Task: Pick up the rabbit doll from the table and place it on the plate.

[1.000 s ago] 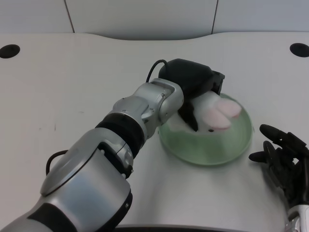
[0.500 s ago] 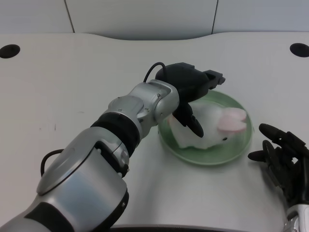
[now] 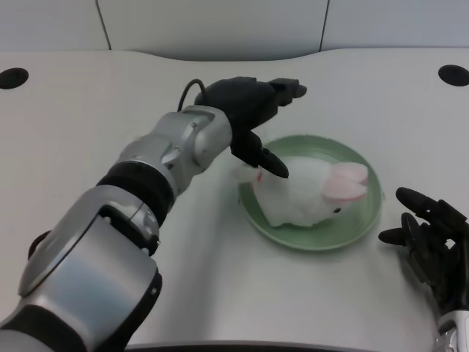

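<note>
The white rabbit doll (image 3: 302, 193) with pink ears lies on its side on the green plate (image 3: 362, 215), its tail end reaching over the plate's left rim. My left hand (image 3: 253, 110) hovers just above and to the left of the doll, fingers spread apart and holding nothing. One finger hangs down in front of the doll's rear; whether it touches the doll I cannot tell.
My right hand (image 3: 432, 246) rests idle at the lower right, close to the plate's right rim. Two dark round holes (image 3: 15, 78) sit in the table's far corners. A grey wall panel runs along the back edge.
My left hand has let go of the rabbit doll and drawn back up and to the left. The doll now lies mostly uncovered on the plate.
</note>
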